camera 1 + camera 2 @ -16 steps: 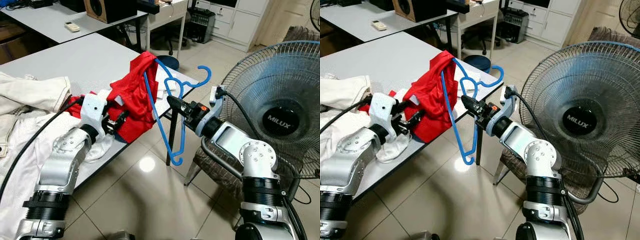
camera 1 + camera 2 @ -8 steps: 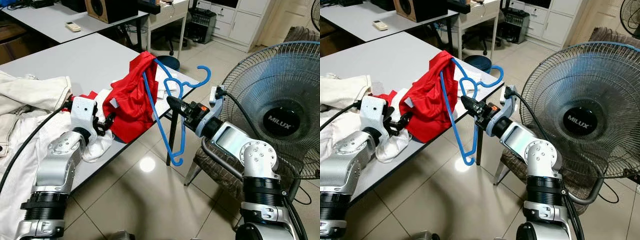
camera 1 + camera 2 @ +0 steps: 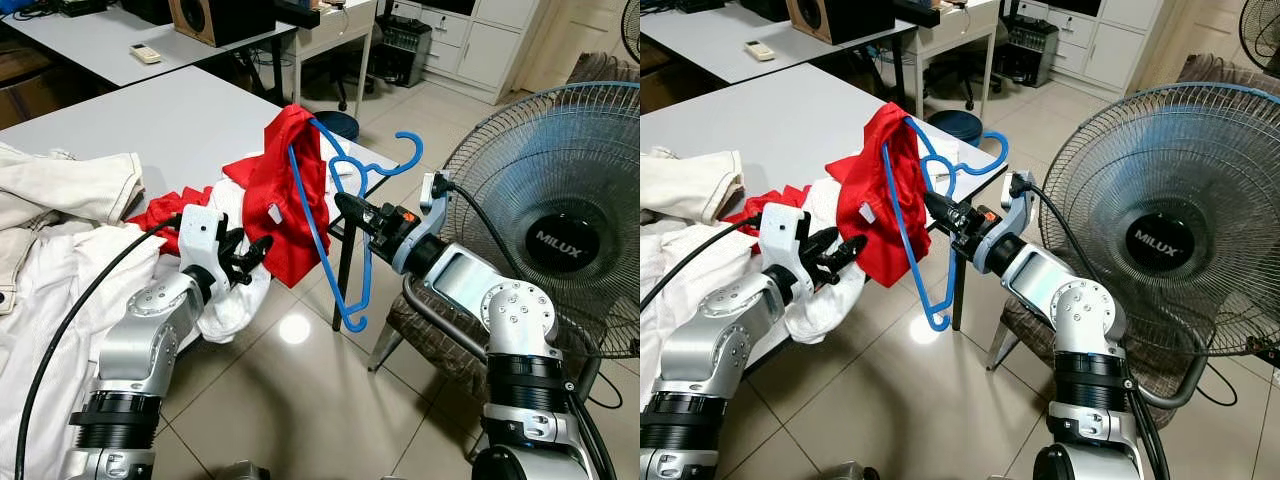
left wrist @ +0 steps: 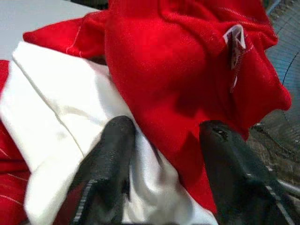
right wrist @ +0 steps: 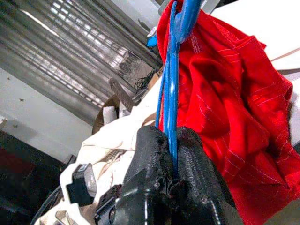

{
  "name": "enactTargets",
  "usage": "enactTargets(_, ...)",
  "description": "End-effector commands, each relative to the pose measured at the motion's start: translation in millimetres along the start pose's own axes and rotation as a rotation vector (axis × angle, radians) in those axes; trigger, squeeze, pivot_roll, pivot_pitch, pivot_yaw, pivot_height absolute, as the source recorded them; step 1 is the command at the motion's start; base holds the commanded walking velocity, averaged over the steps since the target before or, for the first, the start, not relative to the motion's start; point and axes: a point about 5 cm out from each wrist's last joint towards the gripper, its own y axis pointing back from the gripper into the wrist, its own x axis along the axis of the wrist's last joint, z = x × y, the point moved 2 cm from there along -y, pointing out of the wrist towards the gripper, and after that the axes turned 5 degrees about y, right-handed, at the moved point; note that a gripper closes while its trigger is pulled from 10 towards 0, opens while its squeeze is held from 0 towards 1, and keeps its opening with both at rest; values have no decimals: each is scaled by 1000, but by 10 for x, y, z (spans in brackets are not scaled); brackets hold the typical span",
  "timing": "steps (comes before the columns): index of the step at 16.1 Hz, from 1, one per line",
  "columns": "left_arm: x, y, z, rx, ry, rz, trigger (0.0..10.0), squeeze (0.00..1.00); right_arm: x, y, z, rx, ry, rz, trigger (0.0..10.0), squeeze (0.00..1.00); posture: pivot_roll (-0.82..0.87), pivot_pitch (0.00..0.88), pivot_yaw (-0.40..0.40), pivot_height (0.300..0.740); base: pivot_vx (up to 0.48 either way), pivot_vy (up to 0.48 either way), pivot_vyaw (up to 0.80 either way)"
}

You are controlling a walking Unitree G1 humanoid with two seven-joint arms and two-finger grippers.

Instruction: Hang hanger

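Left gripper [image 3: 250,258] is reaching in at the red shirt — fingers spread, empty.
Right gripper [image 3: 345,207] clamps the blue hanger [image 3: 340,235]; red shirt [image 3: 285,195] half-draped at ten o'clock — hanging still ahead.

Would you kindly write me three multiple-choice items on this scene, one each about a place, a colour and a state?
1. Where is the fan?
A. beside the right arm
B. on the table
C. behind the left arm

2. What colour is the hanger?
A. white
B. blue
C. black

3. How is the left pincer?
A. shut on the hanger
B. shut on the shirt
C. open

Answers:
1 A, the fan stands on the floor to the robot's right.
2 B, its frame is blue, clamped in the right pincer.
3 C, its fingers are spread just short of the red shirt.
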Motion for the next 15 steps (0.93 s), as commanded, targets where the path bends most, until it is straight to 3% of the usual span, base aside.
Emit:
enactTargets(1,50,0,27,-11,-13,22,0,0,57,5,-48,17,12,10,10000,0,-163,0,-19,740,0,0,0)
enactTargets(5,134,-19,-34,50,-45,78,0,0,51,-12,-55,20,11,8,10000,0,-156,0,-24,740,0,0,0)
enactTargets(11,167,-91,51,21,24,131,0,0,40,-22,-49,16,6,14,10000,0,-154,0,-14,740,0,0,0)
enactTargets(15,204,-87,-20,38,50,123,0,0,39,-27,-43,13,-3,35,10000,0,-145,0,6,740,0,0,0)
